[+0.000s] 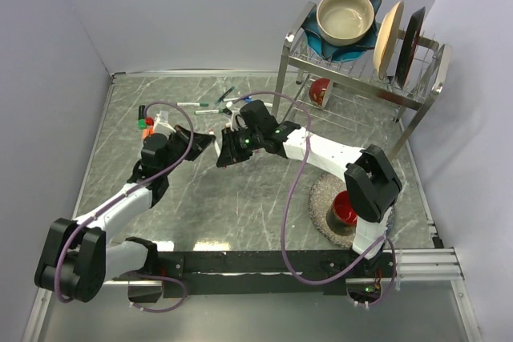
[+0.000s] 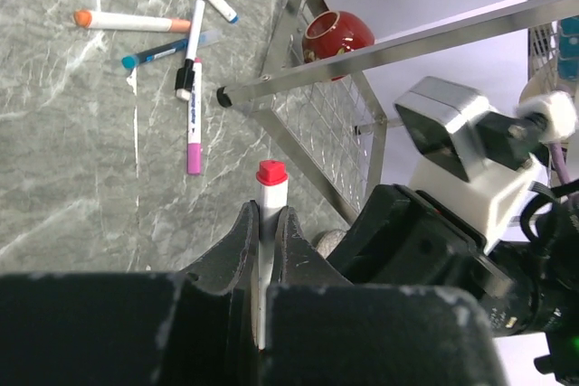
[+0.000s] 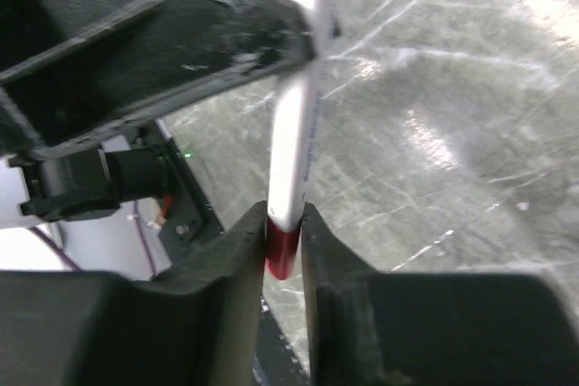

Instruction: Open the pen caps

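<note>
My left gripper [image 1: 210, 146] [image 2: 269, 214] is shut on a white marker barrel [image 2: 270, 201] whose red end plug [image 2: 271, 173] sticks out past the fingertips. My right gripper [image 1: 227, 152] [image 3: 283, 216] meets it above the middle of the table and is shut on the red cap [image 3: 281, 255] at the marker's other end; the white barrel [image 3: 296, 133] runs from it up to the left finger. Several capped markers [image 1: 202, 104] [image 2: 192, 70] lie at the back. Loose caps [image 1: 144, 123] in green, red and orange sit at the far left.
A metal dish rack [image 1: 361, 70] with a bowl [image 1: 345, 15] and plates stands at the back right, a red bowl [image 1: 321, 90] [image 2: 336, 32] under it. A round mat [image 1: 321, 198] with a red cup [image 1: 346, 207] lies beside the right arm's base.
</note>
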You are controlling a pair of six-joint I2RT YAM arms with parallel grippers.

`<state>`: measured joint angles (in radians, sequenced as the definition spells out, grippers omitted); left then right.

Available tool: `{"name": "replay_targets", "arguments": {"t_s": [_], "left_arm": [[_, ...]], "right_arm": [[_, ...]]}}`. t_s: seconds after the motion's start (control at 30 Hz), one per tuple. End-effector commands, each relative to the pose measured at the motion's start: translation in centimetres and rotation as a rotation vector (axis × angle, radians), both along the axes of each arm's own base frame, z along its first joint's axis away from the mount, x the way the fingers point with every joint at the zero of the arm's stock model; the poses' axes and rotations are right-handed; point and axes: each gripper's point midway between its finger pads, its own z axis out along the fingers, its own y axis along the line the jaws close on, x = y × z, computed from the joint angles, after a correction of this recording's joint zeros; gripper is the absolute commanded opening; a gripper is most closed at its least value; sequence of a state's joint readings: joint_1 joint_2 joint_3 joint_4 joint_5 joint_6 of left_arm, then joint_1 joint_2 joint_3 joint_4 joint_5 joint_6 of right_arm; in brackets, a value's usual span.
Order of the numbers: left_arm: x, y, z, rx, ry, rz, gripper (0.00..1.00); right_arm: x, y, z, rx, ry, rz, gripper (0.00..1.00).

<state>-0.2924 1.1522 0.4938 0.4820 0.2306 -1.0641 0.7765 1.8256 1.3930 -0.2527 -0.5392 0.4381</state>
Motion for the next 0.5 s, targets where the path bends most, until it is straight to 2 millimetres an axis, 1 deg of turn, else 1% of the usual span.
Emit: {"name": "replay_targets", "arguments": {"t_s": [0.0, 0.03, 0.07, 0.1, 0.17, 0.2, 0.23, 0.27, 0.3, 0.37, 0.43, 0.47], "left_arm": [[-0.3, -0.2, 2.2, -0.025, -0.07, -0.007, 0.01], [-0.4, -0.2, 2.2, -0.03, -0.068, -0.011, 0.01], [-0.4, -0.3, 2.3, -0.033, -0.067, -0.012, 0.18], [-0.4, -0.3, 2.1, -0.036, -0.06, -0.018, 0.3], [-0.7, -0.8, 2.5, -0.049, -0.083, -0.048, 0.54], [-0.9, -0.9, 2.3, -0.053, -0.086, -0.062, 0.58], [-1.0, -1.0, 2.7, -0.061, -0.109, -0.068, 0.62], [-1.3, -1.2, 2.6, -0.064, -0.111, -0.085, 0.66], [-1.2, -1.3, 2.4, -0.062, -0.109, -0.09, 0.67], [-1.2, -1.5, 2.4, -0.057, -0.109, -0.101, 0.66], [-1.2, -1.7, 1.9, -0.054, -0.096, -0.116, 0.63], [-1.2, -1.8, 1.9, -0.055, -0.095, -0.119, 0.6]], "right_arm": [[0.5, 0.9, 2.3, 0.047, -0.061, 0.014, 0.1], [0.4, 0.9, 2.6, 0.051, -0.066, 0.018, 0.07], [0.4, 0.8, 2.8, 0.054, -0.076, 0.026, 0.01], [0.4, 0.8, 2.9, 0.054, -0.08, 0.025, 0.0], [0.4, 0.6, 3.3, 0.056, -0.103, 0.026, 0.0], [0.5, 0.6, 3.5, 0.058, -0.107, 0.026, 0.0], [0.5, 0.5, 3.7, 0.059, -0.112, 0.027, 0.0], [0.6, 0.5, 3.8, 0.059, -0.118, 0.029, 0.0], [0.5, 0.5, 3.9, 0.061, -0.119, 0.034, 0.0], [0.5, 0.5, 3.9, 0.061, -0.122, 0.038, 0.0], [0.4, 0.5, 4.1, 0.065, -0.126, 0.044, 0.0], [0.4, 0.5, 4.1, 0.064, -0.129, 0.048, 0.0]]}}
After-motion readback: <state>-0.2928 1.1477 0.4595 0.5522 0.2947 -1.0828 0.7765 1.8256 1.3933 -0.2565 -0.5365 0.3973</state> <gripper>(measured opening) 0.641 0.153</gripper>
